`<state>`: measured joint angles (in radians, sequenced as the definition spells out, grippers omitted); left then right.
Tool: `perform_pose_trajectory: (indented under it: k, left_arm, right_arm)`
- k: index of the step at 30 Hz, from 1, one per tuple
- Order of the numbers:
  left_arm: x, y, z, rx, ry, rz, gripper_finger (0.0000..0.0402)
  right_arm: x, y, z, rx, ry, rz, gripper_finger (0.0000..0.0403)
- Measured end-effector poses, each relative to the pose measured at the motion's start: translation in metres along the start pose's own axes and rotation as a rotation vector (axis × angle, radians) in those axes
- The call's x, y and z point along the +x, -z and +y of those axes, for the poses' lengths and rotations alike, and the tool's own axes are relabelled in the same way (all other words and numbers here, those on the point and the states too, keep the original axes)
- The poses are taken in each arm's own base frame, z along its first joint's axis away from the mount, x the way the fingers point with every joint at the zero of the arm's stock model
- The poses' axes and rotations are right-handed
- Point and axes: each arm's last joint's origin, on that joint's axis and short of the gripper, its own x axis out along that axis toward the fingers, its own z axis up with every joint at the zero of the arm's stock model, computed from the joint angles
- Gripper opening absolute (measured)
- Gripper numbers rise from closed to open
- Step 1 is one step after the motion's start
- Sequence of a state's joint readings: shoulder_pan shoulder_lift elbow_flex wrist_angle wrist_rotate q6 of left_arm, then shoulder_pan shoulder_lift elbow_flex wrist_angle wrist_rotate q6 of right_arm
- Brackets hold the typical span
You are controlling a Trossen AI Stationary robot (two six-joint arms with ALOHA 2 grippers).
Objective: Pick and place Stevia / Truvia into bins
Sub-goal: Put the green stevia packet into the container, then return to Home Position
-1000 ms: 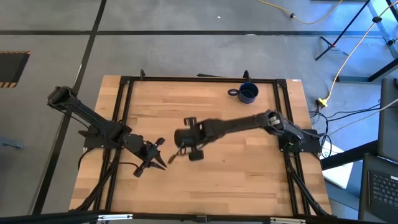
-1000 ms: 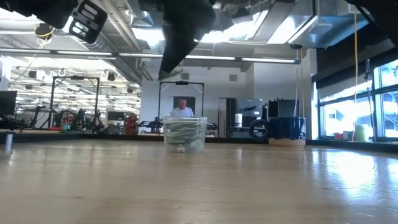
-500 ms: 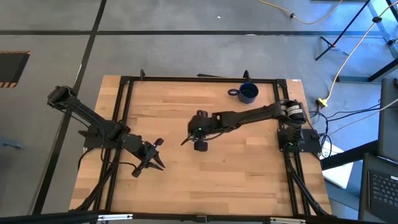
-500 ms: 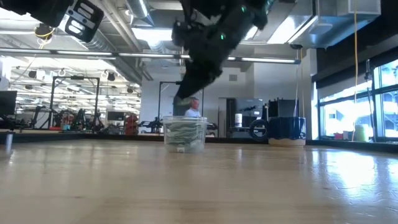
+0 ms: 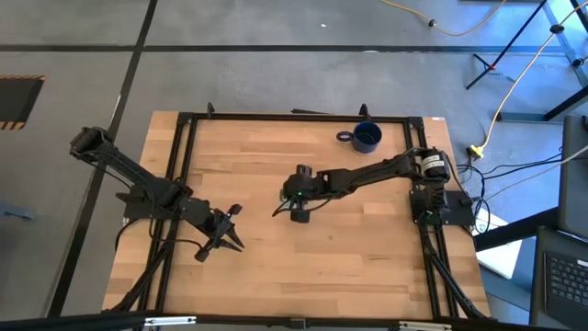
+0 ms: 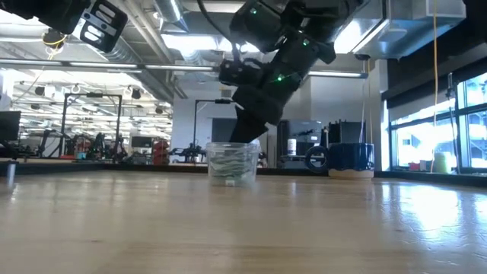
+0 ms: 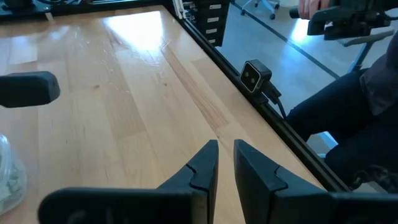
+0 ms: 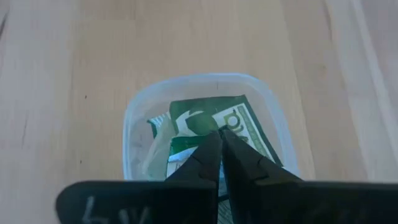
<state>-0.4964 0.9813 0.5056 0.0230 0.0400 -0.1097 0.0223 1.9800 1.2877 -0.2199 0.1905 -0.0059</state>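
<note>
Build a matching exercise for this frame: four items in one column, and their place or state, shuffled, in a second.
Items:
1. right gripper
2. left gripper
3. blue mug
4. clear cup

Places or states:
A. near the table's far edge, on the right arm's side
B. mid-table, holding green and white sachets
C. over bare wood near the table's left rail, holding nothing
D. fingertips together, just above the sachets

Pairs: 1-D, 2-C, 3-A, 4-B

clear cup (image 8: 202, 124) | upright, mid-table | green-white sachets (image 8: 242, 127) piled flat inside
</note>
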Motion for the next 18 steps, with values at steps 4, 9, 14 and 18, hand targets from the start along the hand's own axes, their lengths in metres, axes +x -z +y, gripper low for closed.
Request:
perform_pose_trajectory:
  k: [4,9,14,18]
  left_arm:
    - [0.0,0.0,0.0,0.0,-0.003,0.001,0.0047]
    - [0.0,0.0,0.0,0.0,-0.007,0.001,0.0047]
    - [0.0,0.0,0.0,0.0,-0.014,0.0,0.0047]
    - [0.0,0.0,0.001,0.0,-0.022,-0.005,0.0047]
  right_arm:
    - [-0.001,-0.003,0.0,0.0,0.0,-0.01,0.0014]
    - [-0.001,-0.004,-0.005,0.012,0.003,-0.006,0.0039]
    - [-0.001,-0.004,-0.006,0.022,0.004,-0.004,0.0087]
    - [-0.006,-0.011,-0.006,0.062,-0.001,-0.025,0.0109]
